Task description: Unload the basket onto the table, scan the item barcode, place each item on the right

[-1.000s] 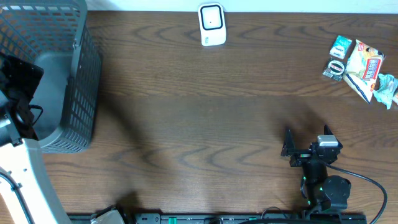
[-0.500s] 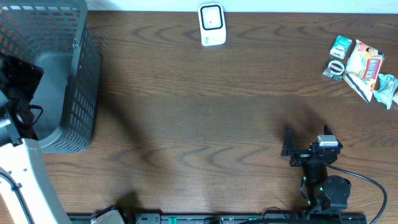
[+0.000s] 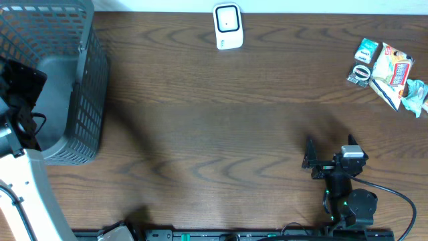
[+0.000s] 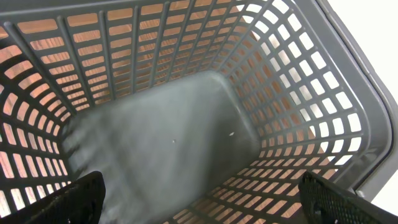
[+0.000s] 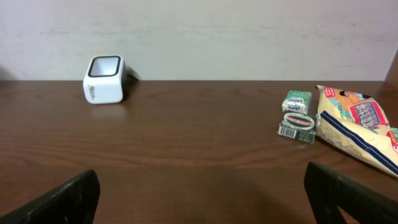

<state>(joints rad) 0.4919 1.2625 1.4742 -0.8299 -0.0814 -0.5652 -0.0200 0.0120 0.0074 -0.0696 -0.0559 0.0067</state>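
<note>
The white barcode scanner [image 3: 227, 27] stands at the table's far edge; in the right wrist view the scanner [image 5: 104, 79] is far left. The items lie in a group at the far right: a small green box [image 3: 366, 49], a small dark-green box with a white oval and a yellow snack bag [image 3: 393, 72]. In the right wrist view the two boxes and bag [image 5: 357, 127] lie ahead to the right. My right gripper [image 3: 329, 144] [image 5: 205, 202] is open and empty, low over the near right of the table. My left gripper [image 4: 205, 208] hangs open and empty over the basket.
A grey mesh basket [image 3: 87, 80] fills the far left corner; its inside [image 4: 298, 93] holds nothing. A crumpled teal wrapper [image 3: 418, 97] lies at the right edge beside the bag. A black cable [image 3: 394, 194] trails from the right arm's base.
</note>
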